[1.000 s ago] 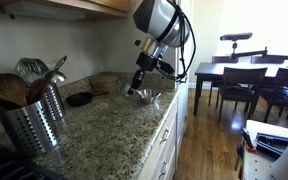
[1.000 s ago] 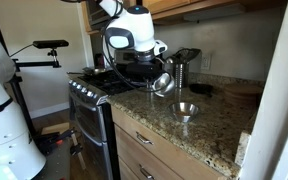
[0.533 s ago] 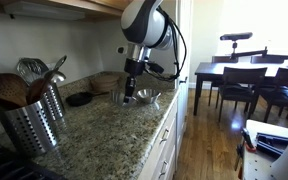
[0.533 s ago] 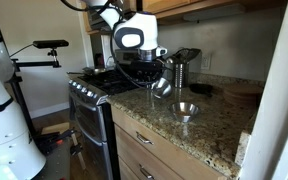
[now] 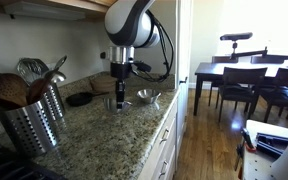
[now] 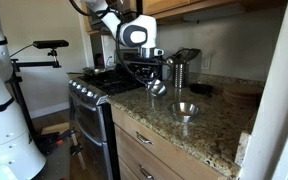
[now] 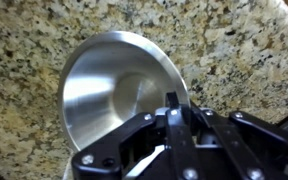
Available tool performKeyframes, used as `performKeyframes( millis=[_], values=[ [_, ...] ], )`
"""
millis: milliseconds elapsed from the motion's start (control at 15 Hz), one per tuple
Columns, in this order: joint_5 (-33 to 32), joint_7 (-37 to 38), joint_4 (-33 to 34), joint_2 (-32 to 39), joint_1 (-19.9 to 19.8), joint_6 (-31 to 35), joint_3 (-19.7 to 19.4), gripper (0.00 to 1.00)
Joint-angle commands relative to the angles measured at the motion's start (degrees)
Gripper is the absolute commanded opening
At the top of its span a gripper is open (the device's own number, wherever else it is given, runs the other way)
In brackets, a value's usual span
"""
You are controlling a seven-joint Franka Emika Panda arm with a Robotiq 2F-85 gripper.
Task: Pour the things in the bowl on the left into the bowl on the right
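Steel bowl (image 7: 114, 95), pinched tight by its rim in my closed claw (image 7: 172, 108), hung low over the counter (image 7: 44, 30), near the other bowl (image 6: 185, 109). It looked empty, so I guessed next came setting it down.

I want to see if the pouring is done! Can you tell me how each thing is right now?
gripper: shut, pinching the held bowl's rim.
held bowl: gripped at its rim, inside looks empty.
other bowl: upright on the counter, free of the gripper; contents too small to tell.
utensil canister: upright, full.
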Motion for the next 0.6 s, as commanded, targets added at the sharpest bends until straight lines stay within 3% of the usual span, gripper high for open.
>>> performKeyframes(
  millis=[0,400,533],
  values=[
    [-4.5,5.8,3.7,2.0,1.3,-4.8,0.9,0.07],
    [-9.0,12.5,6.2,4.0,2.7,-9.0,2.2,0.1],
    [-9.5,13.6,6.9,4.4,3.0,-10.0,2.7,0.27]
  ],
)
